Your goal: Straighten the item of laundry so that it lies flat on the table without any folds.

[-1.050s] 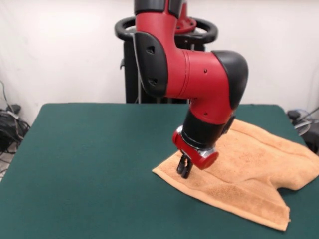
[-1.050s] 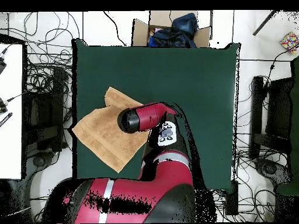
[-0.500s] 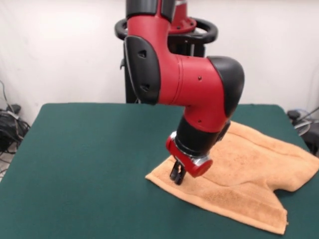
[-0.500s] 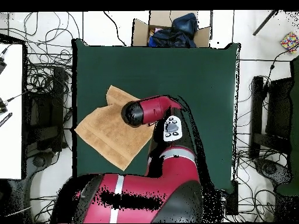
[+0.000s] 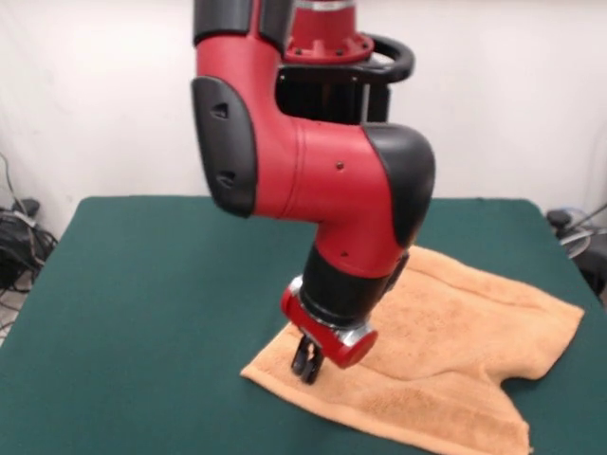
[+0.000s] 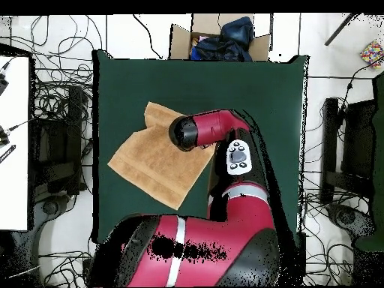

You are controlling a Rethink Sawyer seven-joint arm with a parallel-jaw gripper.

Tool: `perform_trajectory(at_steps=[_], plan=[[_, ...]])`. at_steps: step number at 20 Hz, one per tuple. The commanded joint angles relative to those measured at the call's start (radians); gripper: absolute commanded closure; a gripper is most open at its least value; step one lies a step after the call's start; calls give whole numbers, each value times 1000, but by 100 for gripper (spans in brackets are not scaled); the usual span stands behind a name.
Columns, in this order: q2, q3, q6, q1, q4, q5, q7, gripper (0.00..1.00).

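The item of laundry, an orange-tan towel, lies on the right half of the dark green table. A crease runs across it, and its near edge has a notch. My gripper points down at the towel's left corner, with its fingers shut on the cloth there. Seen from overhead, the towel sits on the table's left part. In that view the red wrist covers the gripper and the corner it holds.
Beyond the table's top edge in the overhead view stands a cardboard box with dark cloth in it. Cables lie on the floor on both sides. A white surface stands at the left.
The arm has moved left in the front view, toward the table's middle. The towel came with it, so its right side has pulled in from the table's edge.
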Motion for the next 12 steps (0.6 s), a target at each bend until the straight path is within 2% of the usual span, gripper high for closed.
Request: perform_trajectory(at_steps=[1, 10, 12], plan=[[89, 88, 16, -52, -130, -80, -274, 100], [86, 67, 45, -47, -140, -31, -308, 100], [49, 59, 64, -43, -98, -16, -303, 100]])
